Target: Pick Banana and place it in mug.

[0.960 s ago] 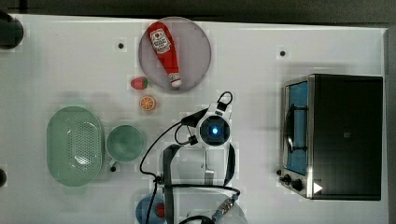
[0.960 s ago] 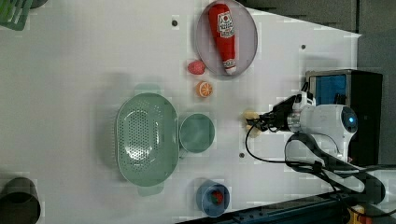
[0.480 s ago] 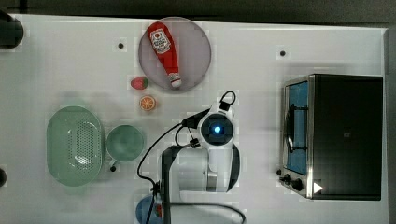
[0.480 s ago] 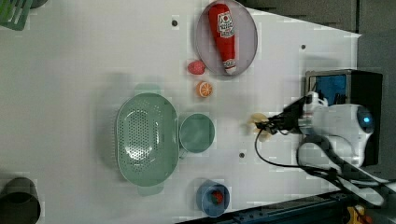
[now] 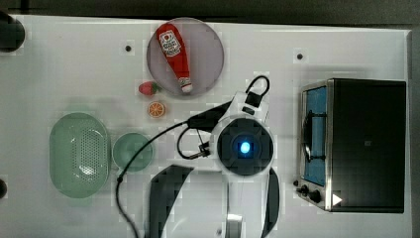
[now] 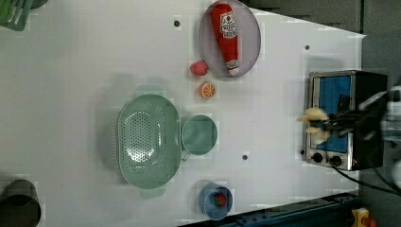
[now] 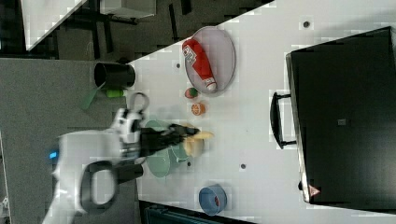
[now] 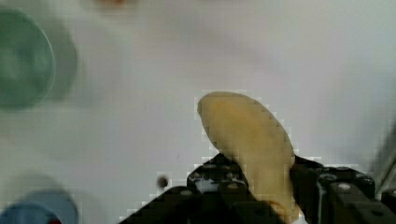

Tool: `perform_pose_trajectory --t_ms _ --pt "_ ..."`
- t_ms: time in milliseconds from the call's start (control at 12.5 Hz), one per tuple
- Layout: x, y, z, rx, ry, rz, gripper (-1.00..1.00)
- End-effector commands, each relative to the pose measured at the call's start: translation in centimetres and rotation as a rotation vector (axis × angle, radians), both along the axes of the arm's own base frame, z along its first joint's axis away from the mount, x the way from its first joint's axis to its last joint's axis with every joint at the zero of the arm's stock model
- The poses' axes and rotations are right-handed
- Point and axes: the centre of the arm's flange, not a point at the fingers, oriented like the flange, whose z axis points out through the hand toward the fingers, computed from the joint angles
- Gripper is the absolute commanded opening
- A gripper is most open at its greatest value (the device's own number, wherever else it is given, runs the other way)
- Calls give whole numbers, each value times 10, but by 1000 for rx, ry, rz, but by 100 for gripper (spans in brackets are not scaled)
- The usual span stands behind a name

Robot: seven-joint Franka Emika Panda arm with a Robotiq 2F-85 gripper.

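While aloft, Banana (image 8: 250, 140) between gripper (image 8: 261, 184) fingers.

the banana's (image 8: 250, 140) lower end is hidden between the dark fingers (image 8: 219, 179); mug (image 8: 21, 60) blurred, cut off

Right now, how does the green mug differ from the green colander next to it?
The mug is small and round; the colander is much larger and oval. The colander's floor is dotted with holes, while the mug's inside looks solid. The mug has a little handle toward the left view's lower left; the colander has tabs at its ends. Both are pale mint green, open side up, side by side on the white table.
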Motion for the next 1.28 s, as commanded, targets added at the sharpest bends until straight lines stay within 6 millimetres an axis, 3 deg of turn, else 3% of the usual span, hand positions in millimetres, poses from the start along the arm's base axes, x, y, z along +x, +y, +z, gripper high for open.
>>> perform_pose_trajectory --t_ms 80,400,720,1040,1280 --pt "-6 47 -1 -7 84 -76 -36" --pt "-16 126 -3 3 86 -148 -36" --pt "-31 195 -20 25 117 -299 -36" --pt "-29 239 -58 48 99 -362 -36" --pt "-23 253 -95 76 108 -394 -36"
